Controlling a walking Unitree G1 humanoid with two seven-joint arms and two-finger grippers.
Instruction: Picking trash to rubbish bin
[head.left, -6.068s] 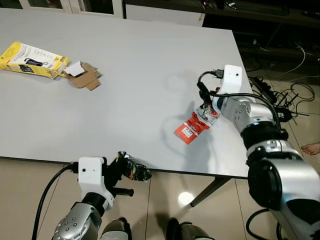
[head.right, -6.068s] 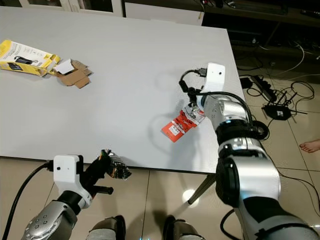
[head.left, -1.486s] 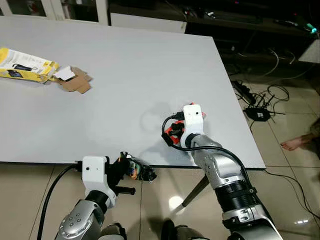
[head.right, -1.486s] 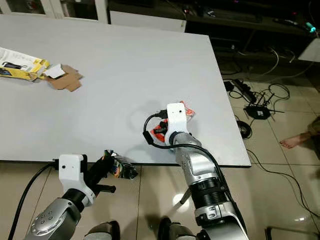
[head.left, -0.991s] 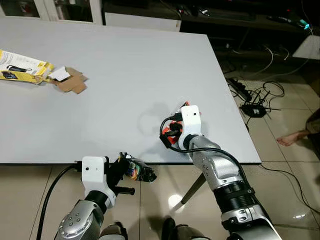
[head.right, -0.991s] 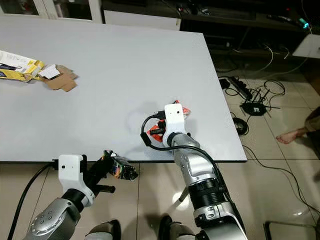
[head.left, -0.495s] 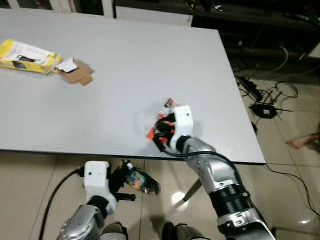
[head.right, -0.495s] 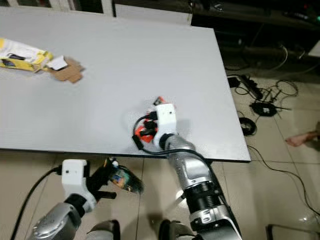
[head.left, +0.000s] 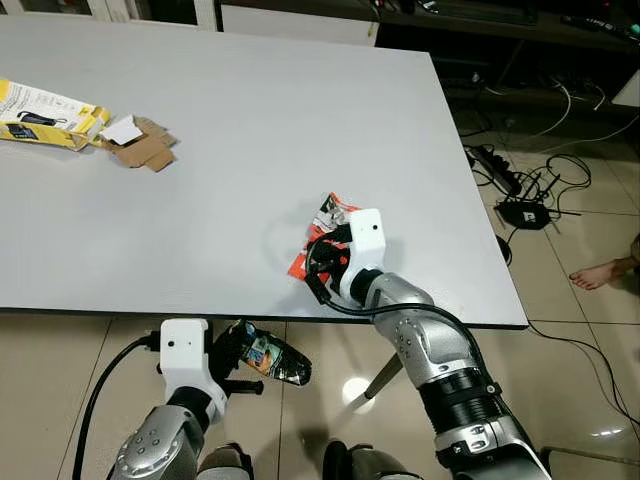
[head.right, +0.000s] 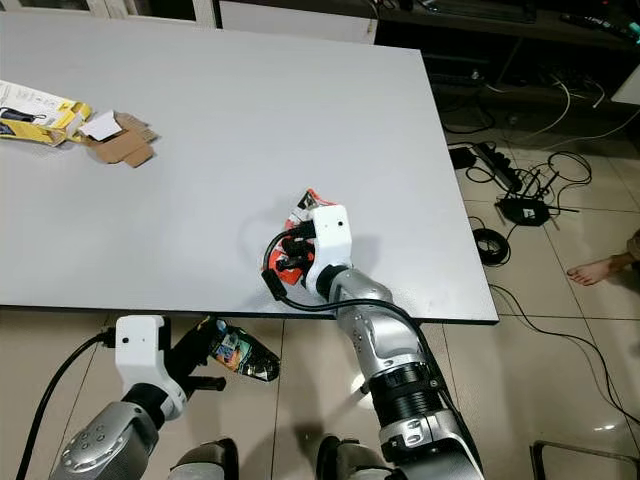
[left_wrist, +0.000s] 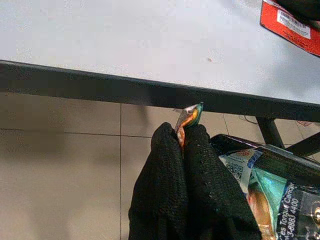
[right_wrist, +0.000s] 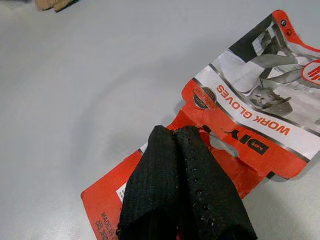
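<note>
R gripper (right_wrist: 181, 145) dragged glove card (right_wrist: 240, 115) nearer edge

red card (right_wrist: 240, 125) reads "WORK GLOVES", "DIY"

The table (head.left: 230, 130) is plain pale grey. The card (right_wrist: 240, 125) is red with a grey-and-white photo panel. The wrapper (left_wrist: 270, 185) is teal, orange and black. Upper left, the box (head.left: 45, 110) is yellow and white beside brown cardboard (head.left: 145, 150).
</note>
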